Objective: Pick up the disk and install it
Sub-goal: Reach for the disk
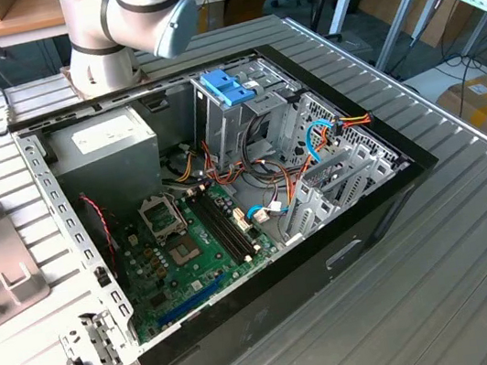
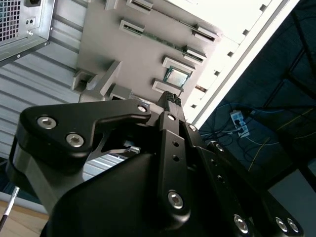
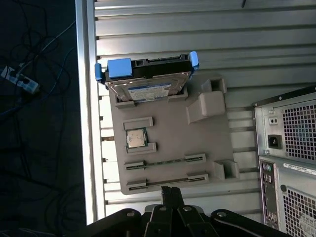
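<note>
The disk [image 3: 148, 81] is a flat grey metal drive with a white-and-blue label and a light-blue carrier rail. It rests tilted in a slot at one end of a grey fixture plate [image 3: 168, 143], beside the table's edge. In the first wrist view my gripper [image 3: 171, 190] hovers above the opposite end of that plate, well apart from the disk. Its black fingertips [image 2: 173, 98] are pressed together with nothing between them. The open computer case [image 1: 228, 203] lies on the table in the exterior view.
A processor chip [image 3: 136, 138] and a memory stick [image 3: 165, 161] sit in other slots on the plate. The case's rear panel [image 3: 291, 148] stands close beside it. Inside the case are a power-supply box [image 1: 112, 143], motherboard [image 1: 189, 247], cables and a blue latch [image 1: 230, 87].
</note>
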{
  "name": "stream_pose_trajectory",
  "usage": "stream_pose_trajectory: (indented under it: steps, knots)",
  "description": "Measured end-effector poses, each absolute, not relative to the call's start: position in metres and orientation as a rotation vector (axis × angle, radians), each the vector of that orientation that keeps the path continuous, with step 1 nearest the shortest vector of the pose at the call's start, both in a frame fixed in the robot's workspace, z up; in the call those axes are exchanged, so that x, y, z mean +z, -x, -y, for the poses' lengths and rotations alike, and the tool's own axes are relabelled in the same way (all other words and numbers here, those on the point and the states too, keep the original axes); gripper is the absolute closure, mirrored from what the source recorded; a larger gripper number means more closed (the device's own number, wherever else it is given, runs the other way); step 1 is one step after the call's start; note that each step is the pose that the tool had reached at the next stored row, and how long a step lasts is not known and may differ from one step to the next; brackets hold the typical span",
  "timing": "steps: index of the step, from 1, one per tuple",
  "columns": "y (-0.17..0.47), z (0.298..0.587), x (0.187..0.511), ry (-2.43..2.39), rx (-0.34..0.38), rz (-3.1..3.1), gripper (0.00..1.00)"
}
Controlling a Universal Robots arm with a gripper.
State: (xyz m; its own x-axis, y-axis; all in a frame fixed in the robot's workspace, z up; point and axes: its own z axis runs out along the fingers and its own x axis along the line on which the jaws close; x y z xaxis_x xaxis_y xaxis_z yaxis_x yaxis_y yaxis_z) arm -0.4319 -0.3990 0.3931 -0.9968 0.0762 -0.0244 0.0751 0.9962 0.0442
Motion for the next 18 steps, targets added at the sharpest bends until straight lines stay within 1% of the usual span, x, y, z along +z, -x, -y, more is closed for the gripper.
stream_pose_trajectory:
  steps: [18]
  knots:
    - [0.450, 0.399, 0.393, -0.118, 0.067, -3.112, 0.89]
